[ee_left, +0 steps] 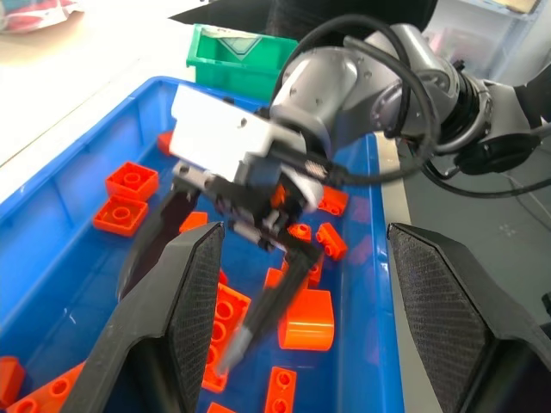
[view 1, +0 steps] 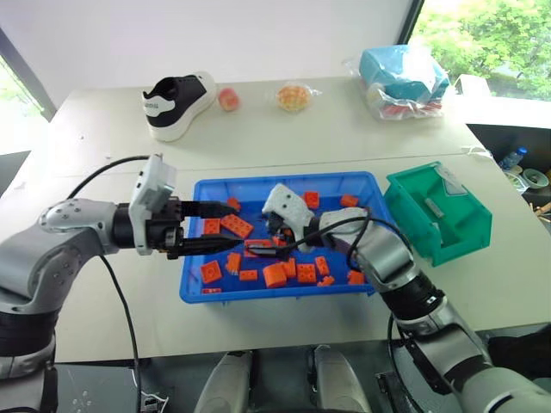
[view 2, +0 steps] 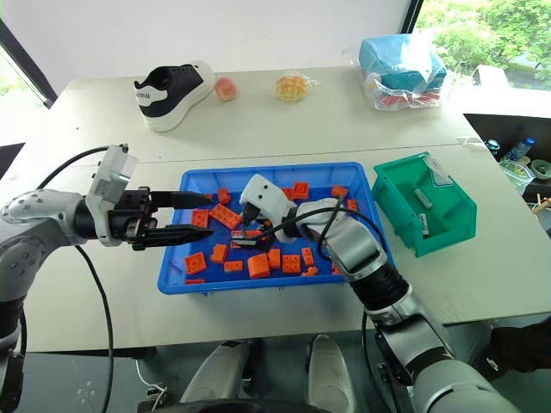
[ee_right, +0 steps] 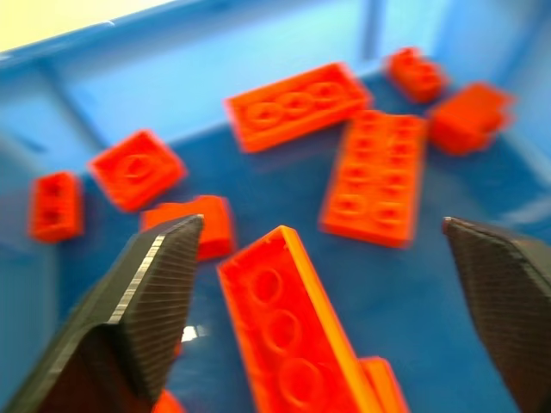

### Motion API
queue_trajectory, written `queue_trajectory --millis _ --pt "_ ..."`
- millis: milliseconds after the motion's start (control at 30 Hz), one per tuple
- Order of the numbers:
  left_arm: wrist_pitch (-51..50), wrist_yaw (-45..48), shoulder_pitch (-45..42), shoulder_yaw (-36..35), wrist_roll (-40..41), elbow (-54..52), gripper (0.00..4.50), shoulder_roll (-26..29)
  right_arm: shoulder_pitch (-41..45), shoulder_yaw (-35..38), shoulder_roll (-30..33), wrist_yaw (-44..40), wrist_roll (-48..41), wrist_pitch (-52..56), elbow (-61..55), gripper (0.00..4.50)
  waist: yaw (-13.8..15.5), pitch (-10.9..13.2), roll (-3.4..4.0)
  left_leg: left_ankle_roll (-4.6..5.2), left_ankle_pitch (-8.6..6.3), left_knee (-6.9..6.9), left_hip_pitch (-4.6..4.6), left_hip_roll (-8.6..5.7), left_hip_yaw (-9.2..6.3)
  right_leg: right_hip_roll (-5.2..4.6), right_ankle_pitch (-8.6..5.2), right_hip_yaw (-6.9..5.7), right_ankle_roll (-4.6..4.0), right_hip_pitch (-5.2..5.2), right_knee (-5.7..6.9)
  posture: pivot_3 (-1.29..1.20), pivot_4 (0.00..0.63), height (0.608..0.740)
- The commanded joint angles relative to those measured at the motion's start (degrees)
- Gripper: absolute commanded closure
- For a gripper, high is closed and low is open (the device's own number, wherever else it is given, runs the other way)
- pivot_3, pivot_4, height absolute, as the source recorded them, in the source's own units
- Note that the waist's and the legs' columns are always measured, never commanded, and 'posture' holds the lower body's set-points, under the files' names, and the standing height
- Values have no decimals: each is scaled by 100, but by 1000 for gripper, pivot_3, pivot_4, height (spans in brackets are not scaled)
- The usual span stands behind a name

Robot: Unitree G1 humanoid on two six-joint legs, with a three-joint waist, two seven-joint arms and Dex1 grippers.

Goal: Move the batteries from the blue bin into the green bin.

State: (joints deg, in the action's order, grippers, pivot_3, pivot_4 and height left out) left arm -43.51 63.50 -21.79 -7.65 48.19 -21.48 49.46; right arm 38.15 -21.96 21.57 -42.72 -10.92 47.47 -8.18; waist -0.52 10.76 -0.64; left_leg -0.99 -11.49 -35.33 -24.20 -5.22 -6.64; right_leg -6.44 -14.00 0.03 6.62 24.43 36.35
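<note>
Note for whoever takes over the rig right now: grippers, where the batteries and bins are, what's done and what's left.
Left gripper: open, empty, held over the left part of the blue bin.
Right gripper: open, empty, low inside the blue bin, over the orange bricks.
Green bin: on the table just right of the blue bin, right up against it.
Done: at least two batteries lie in the green bin.
Left: any batteries in the blue bin; I cannot pick one out for sure among the bricks, so check near the right gripper's fingers first.
</note>
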Motion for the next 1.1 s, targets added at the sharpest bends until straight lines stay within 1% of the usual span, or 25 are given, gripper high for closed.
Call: queue_trajectory --millis 33,100,167,233,300,400,533,667,800,900,1000,1067,1100 --pt "-115 52 2 -203 212 -77 78 117 -38 634 728 -95 -108 420 -839 0 -4 0 0 0 0 0 0 0 0 0 0 0 0 0 0 0 150 730" --pt "-122 78 11 -206 229 -88 78 132 -174 999 1212 -145 -289 928 -1253 0 -10 0 0 1 -1 2 0 1 1 1 0 0 1 1 0 0 150 730" --pt "-112 33 20 -202 240 -134 78 112 -319 1507 1448 -68 -576 1708 -1590 0 -18 -1 -1 3 -2 5 0 5 0 2 0 -1 1 1 0 0 150 730" --pt "-28 -23 14 -186 217 -193 78 46 -426 2134 1406 105 -863 2773 -1889 0 -51 -1 -1 4 -2 9 2 10 1 4 -1 -1 0 3 0 0 150 730" --pt "16 -68 1 -164 210 -235 78 -14 -499 2539 1282 296 -990 3549 -2096 0 -47 -1 0 5 -2 10 3 14 3 4 -1 1 0 3 1 0 150 730" --pt "47 -78 -39 -99 163 -223 78 -76 -548 2849 1049 617 -1024 4120 -2170 0 -26 -2 0 5 -2 8 3 12 3 3 -1 1 0 2 2 0 150 730" --pt "84 -97 -116 -16 82 -181 78 -141 -532 2852 823 1029 -920 4033 -1751 0 -21 -2 -1 5 -2 4 3 9 5 1 -1 0 0 -1 2 0 150 730" --pt "96 -94 -167 18 76 -165 78 -157 -608 2641 768 1256 -909 3738 -1443 0 -20 -2 -1 5 -2 4 3 8 5 1 -1 0 0 -1 2 0 150 730" --pt "78 -99 -239 26 95 -159 78 -172 -916 2098 835 1336 -852 3200 -1218 0 -15 -4 -3 5 -2 3 3 8 5 1 0 0 0 -3 2 0 150 730" --pt "75 -100 -264 33 96 -161 0 -181 -1052 1778 905 1344 -805 2791 -1127 844 -18 -5 -5 5 -2 1 4 7 6 1 0 0 0 -5 1 0 150 730" --pt "71 -94 -303 43 93 -140 0 -187 -1111 1564 965 1339 -732 2493 -1067 2270 -24 -6 -6 5 -2 -1 8 7 5 2 0 0 0 -9 1 0 150 730" --pt "65 -94 -346 48 95 -120 0 -190 -1111 1613 934 1370 -769 2467 -1089 3273 -24 -6 -6 5 -2 0 9 8 4 3 0 -1 0 -9 1 0 150 730" --pt "61 -94 -365 49 97 -109 0 -191 -1095 1658 923 1385 -799 2490 -1117 3850 -22 -6 -7 5 -2 0 9 8 4 3 0 -1 0 -9 1 0 150 730"
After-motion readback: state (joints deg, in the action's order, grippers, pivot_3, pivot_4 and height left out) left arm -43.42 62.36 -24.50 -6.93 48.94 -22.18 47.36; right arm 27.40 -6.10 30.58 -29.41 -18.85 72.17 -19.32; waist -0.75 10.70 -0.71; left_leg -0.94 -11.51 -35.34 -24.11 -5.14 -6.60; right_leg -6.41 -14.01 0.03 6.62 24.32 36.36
